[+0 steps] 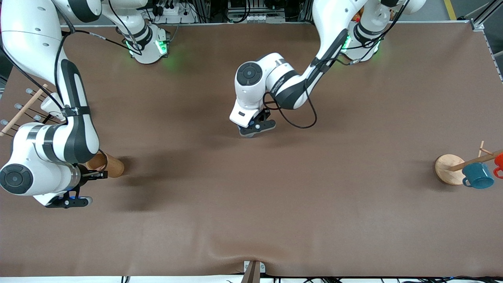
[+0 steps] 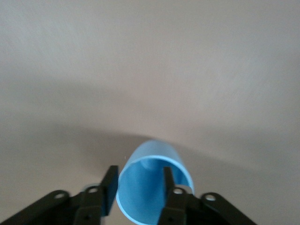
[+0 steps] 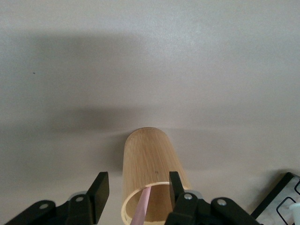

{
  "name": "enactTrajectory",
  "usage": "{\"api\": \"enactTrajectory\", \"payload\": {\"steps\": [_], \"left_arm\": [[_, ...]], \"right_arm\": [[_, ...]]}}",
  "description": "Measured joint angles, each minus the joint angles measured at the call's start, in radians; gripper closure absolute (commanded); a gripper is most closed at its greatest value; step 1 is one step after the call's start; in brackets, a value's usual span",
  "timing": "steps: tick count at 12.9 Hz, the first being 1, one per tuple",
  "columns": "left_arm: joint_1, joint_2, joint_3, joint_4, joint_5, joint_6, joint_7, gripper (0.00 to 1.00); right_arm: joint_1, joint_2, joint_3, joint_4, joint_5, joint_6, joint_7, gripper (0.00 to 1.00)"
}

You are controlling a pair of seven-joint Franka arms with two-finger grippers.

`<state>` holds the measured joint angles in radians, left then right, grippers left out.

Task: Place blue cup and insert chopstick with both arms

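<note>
Left wrist view shows my left gripper [image 2: 137, 187] with one finger [image 2: 168, 185] inside the small light-blue smooth plastic cup [image 2: 150, 187] and the other outside, no longer clamping its wall; the cup stands upright on the middle of the brown cloth-covered table [image 1: 275, 204]. Over the table's right-arm end, near the front-camera edge, my right gripper [image 3: 138, 192] sits spread at the mouth of a tan wooden cylindrical holder [image 3: 150, 173], its fingers straddling a thin pale pink chopstick [image 3: 143, 206] without gripping it. I judge the cup placement is done: I should move my left gripper away. At the left-arm end stand a round wooden rack base [image 1: 450, 169] and a teal handled mug [image 1: 478, 175].
</note>
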<state>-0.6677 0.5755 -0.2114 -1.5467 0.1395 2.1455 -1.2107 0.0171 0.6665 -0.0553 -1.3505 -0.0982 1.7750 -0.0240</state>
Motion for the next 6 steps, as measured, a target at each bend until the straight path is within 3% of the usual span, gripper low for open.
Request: {"api": "enactTrajectory", "payload": {"steps": [2, 3, 4, 6], "left_arm": [[0.064, -0.114, 0.025, 0.027, 0.025, -0.074, 0.006, 0.00], [0.124, -0.187, 0.031, 0.036, 0.031, -0.121, 0.041, 0.00], [0.194, -0.257, 0.034, 0.041, 0.032, -0.173, 0.107, 0.00], [0.342, -0.363, 0.036, 0.043, 0.031, -0.317, 0.293, 0.00]], "right_arm": [[0.000, 0.000, 0.000, 0.001, 0.000, -0.018, 0.000, 0.44], [0.000, 0.000, -0.001, 0.002, 0.000, -0.026, 0.000, 0.50], [0.000, 0.000, -0.001, 0.002, 0.000, -0.027, 0.000, 0.59], [-0.001, 0.000, -0.001, 0.003, 0.000, -0.028, 0.001, 0.61]]}}
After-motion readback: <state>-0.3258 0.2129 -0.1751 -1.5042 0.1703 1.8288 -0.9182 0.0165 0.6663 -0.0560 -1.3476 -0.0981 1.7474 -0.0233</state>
